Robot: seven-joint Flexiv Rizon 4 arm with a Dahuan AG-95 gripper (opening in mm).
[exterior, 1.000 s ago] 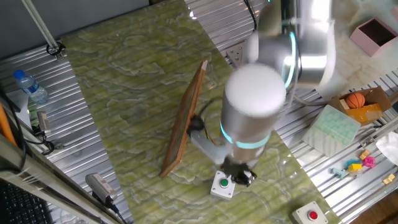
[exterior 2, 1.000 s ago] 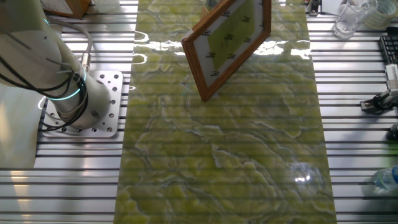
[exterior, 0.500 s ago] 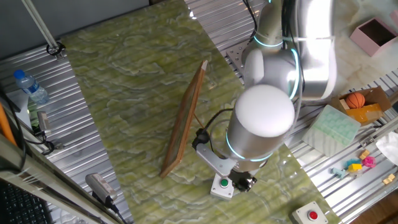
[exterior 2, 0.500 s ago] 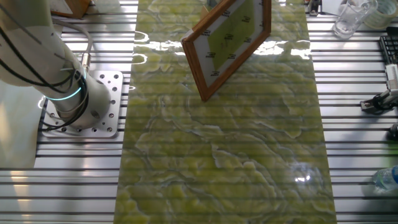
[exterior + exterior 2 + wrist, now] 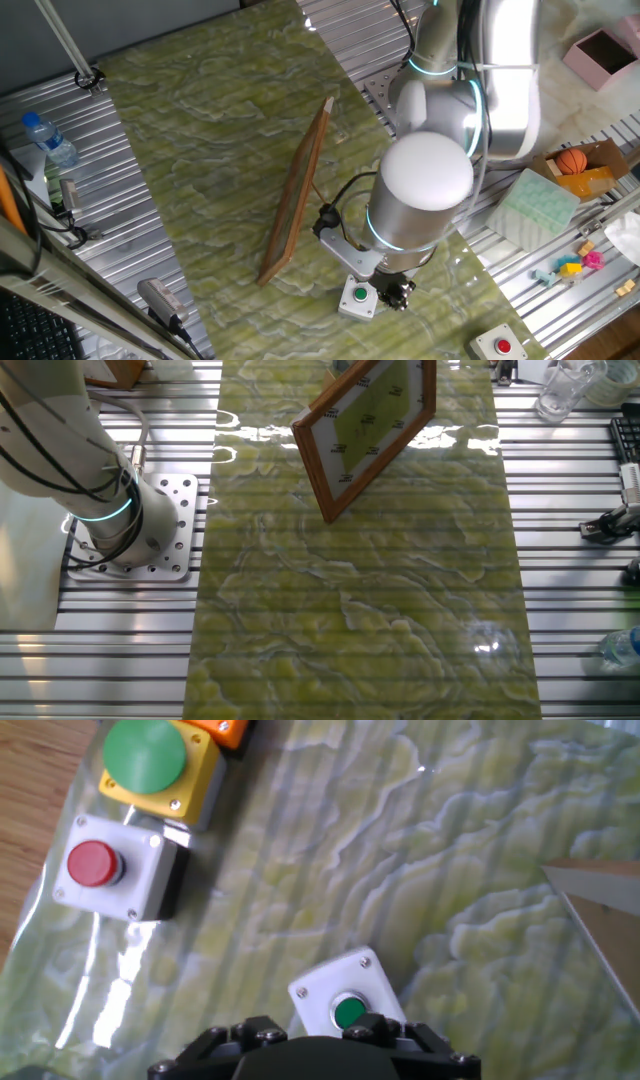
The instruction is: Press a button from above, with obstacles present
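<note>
Your hand (image 5: 397, 292) hangs just beside the green button (image 5: 349, 1013), slightly off centre; its fingers are partly open.

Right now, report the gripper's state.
Gripper: partly open. It hangs beside the green button, holding nothing visible.

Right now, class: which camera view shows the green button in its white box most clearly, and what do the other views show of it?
The hand view: the green button faces the camera close up, unobstructed, just above the gripper housing. One fixed view shows it small beside the arm's wrist. The other fixed view does not show it, only the wooden board.
</note>
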